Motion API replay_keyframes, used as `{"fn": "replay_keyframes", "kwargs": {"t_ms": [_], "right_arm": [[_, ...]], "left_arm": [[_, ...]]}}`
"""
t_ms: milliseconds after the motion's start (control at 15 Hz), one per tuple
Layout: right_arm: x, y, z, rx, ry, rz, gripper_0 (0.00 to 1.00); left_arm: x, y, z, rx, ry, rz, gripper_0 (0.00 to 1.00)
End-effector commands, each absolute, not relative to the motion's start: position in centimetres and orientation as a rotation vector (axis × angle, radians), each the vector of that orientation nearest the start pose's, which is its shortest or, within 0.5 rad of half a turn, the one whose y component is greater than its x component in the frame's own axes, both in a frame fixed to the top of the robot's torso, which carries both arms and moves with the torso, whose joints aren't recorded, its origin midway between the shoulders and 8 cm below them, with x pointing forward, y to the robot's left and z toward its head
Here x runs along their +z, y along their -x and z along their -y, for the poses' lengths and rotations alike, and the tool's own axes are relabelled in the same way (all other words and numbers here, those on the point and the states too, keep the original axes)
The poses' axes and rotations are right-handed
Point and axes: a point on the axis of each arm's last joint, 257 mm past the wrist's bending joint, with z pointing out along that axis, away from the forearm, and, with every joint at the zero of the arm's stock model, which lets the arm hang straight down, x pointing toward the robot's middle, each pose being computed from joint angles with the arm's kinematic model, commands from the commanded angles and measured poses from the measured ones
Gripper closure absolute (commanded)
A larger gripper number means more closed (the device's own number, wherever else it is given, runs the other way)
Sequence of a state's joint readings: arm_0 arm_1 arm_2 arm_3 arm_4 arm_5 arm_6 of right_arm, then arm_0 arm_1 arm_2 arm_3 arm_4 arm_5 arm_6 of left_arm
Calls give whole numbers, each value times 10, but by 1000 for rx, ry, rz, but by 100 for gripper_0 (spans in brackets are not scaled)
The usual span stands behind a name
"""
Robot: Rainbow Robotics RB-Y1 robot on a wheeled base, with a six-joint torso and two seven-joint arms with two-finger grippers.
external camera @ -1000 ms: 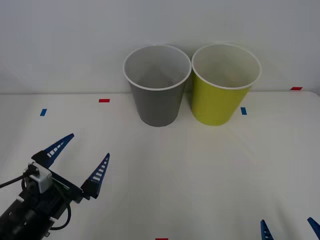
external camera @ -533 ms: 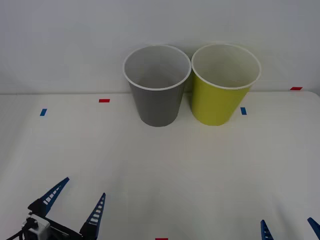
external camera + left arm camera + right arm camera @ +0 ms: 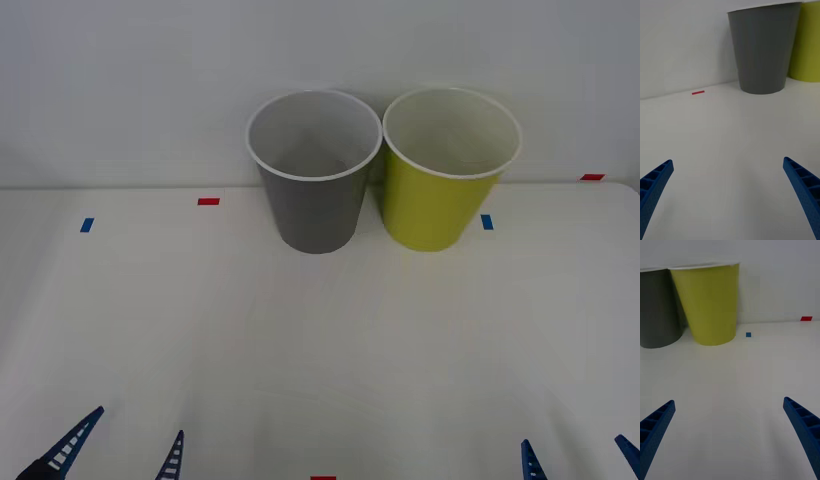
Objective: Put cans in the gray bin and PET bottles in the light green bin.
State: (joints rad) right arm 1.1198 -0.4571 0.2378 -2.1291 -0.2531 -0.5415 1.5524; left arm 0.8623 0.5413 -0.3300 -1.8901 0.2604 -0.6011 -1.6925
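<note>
The gray bin (image 3: 315,175) and the light green bin (image 3: 445,172) stand side by side, touching, at the back of the white table; both look empty from the front. The cans and PET bottles are out of view. My left gripper (image 3: 118,452) is open at the table's near left edge, well short of the gray bin (image 3: 763,47). My right gripper (image 3: 578,460) is open at the near right edge, facing the light green bin (image 3: 709,302). Nothing lies between either pair of fingers.
Small red tape marks (image 3: 208,201) and blue tape marks (image 3: 86,225) dot the table (image 3: 320,350). A plain wall rises right behind the bins. Another red mark (image 3: 592,177) lies at the far right.
My left gripper has drawn back toward the near edge, staying open, until just its fingertips show. The right gripper and both bins have not moved.
</note>
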Motion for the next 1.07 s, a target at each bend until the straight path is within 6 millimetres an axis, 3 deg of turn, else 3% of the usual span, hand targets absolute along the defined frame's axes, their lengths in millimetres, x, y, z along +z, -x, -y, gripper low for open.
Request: {"fn": "replay_keyframes", "kwargs": {"t_ms": [67,467,1067], "right_arm": [[-242,-213,269,81,5,-1646,0],[-242,-213,269,81,5,-1646,0],[-242,-213,269,81,5,-1646,0]], "left_arm": [[-296,-222,-254,-46,-219,-1646,0],[-305,-203,-261,-2,-181,-1687,0],[-305,-203,-261,2,-187,-1688,0]]}}
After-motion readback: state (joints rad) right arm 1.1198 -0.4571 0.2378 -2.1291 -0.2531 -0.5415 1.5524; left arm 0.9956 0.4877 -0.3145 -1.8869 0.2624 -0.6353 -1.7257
